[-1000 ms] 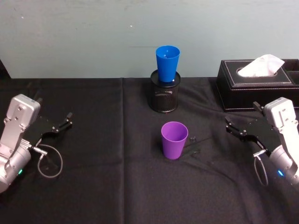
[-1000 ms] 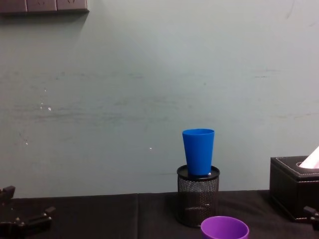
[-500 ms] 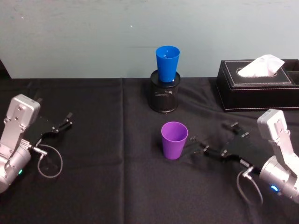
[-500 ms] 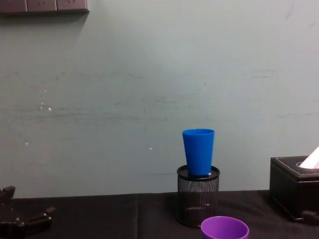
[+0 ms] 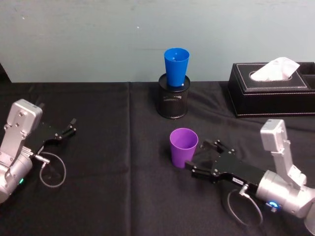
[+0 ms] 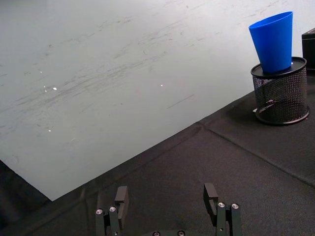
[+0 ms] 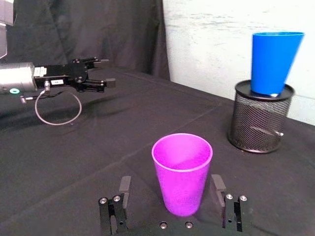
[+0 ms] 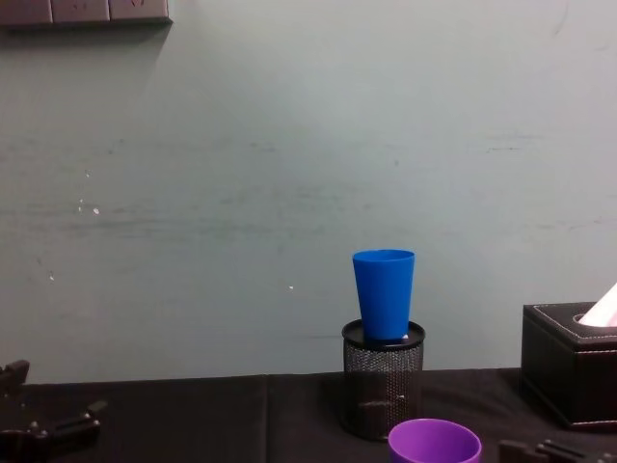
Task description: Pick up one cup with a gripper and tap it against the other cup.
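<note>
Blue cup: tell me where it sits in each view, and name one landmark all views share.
Head view: blue cup top centre.
Left wrist view: blue cup upper right.
Right wrist view: blue cup upper right, beyond the purple cup.
Chest view: blue cup right of centre.
Landmark: the black mesh pen holder it stands in.

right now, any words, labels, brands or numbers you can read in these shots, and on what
None can be read.
A pale label on the left claw: too small to read.
The purple cup, blue cup, mesh pen holder and tissue box show no print.
</note>
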Motion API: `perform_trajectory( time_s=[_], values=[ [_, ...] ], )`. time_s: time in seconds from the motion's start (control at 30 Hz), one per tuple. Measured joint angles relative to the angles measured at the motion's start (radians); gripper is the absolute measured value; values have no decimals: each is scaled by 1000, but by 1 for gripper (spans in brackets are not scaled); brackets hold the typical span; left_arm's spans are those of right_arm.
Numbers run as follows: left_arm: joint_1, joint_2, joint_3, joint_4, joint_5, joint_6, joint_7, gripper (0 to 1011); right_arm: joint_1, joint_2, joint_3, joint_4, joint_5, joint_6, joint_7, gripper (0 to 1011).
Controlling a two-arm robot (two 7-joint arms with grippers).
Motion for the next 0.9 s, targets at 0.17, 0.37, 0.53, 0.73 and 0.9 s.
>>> perform_trajectory(
  time_s=[0.17,0.37,0.53,0.73,0.9],
  values=[
    [0,0,0,0,0,0,0,1000,25,-35,-7,29,-29,-7,4,1000],
    [0,0,0,0,0,0,0,1000,64,-84,-10,88,-59,-19,9,1000],
    [0,0,0,0,0,0,0,1000,90,-123,-8,138,-74,-30,12,1000],
    [0,0,0,0,0,0,0,1000,104,-155,2,181,-85,-37,16,1000],
    [0,0,0,0,0,0,0,1000,111,-177,12,205,-90,-39,23,1000]
  ],
)
